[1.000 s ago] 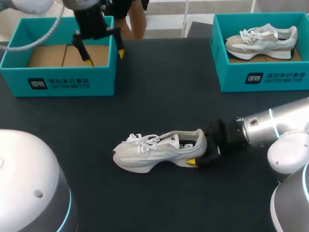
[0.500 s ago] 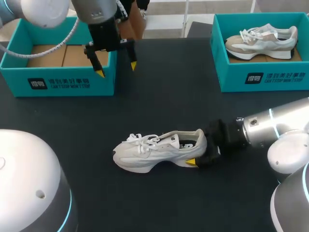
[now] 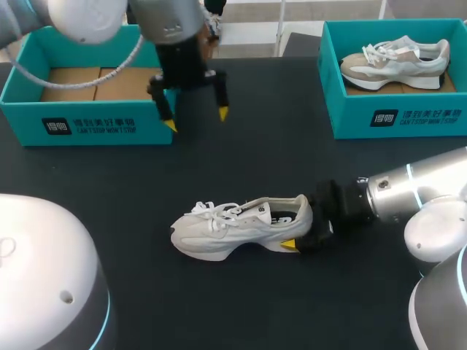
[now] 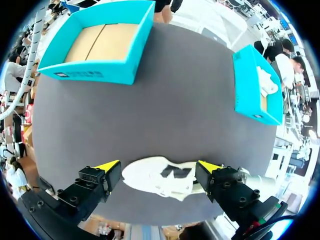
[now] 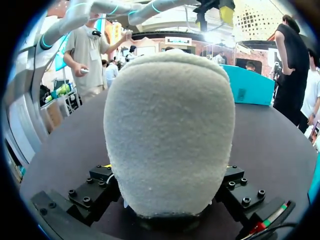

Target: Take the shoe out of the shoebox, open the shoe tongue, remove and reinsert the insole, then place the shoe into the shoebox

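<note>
Sneaker (image 3: 241, 226) on surface (image 3: 277, 153), heel clamped in right claw (image 3: 300, 232). Left claw (image 3: 195, 119) above surface beyond sneaker, just beside shoebox (image 3: 87, 120). Second shoebox (image 3: 394, 120), well behind right claw, holds second sneaker (image 3: 394, 62).

Print check: black logo block plus black lettering on the front wall of the left teal cardboard shoebox (image 3: 87, 125), same on the right teal cardboard shoebox (image 3: 416, 117). Dark emblem on the tongue of the white lace-up sneaker (image 3: 233, 227).
</note>
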`<action>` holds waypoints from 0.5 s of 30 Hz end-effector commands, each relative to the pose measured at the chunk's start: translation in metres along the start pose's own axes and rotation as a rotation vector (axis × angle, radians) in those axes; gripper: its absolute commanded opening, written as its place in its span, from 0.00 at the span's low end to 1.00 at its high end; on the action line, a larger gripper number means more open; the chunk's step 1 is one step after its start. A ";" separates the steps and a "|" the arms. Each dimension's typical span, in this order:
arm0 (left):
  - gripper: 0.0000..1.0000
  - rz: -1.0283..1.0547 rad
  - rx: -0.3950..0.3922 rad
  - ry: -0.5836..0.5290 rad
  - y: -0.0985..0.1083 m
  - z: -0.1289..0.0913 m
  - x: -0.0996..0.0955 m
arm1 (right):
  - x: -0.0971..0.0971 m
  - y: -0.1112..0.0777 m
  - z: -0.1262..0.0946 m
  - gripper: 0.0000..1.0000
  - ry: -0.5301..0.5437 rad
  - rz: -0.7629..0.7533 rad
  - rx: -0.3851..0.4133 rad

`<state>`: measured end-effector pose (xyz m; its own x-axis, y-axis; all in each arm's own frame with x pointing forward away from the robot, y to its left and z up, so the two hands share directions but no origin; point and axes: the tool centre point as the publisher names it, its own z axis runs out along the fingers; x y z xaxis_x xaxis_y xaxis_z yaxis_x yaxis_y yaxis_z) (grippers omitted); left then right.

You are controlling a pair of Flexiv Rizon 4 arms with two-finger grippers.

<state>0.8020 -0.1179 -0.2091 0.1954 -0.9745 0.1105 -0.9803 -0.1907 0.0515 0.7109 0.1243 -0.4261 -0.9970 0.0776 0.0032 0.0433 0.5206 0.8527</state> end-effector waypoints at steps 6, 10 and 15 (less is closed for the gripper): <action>1.00 0.055 -0.015 -0.103 0.046 0.019 0.036 | 0.000 -0.004 0.007 0.00 -0.004 0.000 0.004; 1.00 0.074 -0.005 -0.110 0.061 0.032 0.044 | 0.000 -0.004 0.007 0.00 -0.004 0.000 0.004; 1.00 0.081 -0.010 -0.106 0.071 0.052 0.049 | 0.000 -0.004 0.007 0.00 -0.004 0.000 0.004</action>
<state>0.7432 -0.1778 -0.2389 0.1173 -0.9931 0.0089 -0.9920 -0.1167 0.0472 0.7109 0.1244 -0.4261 -0.9970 0.0776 0.0032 0.0432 0.5206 0.8527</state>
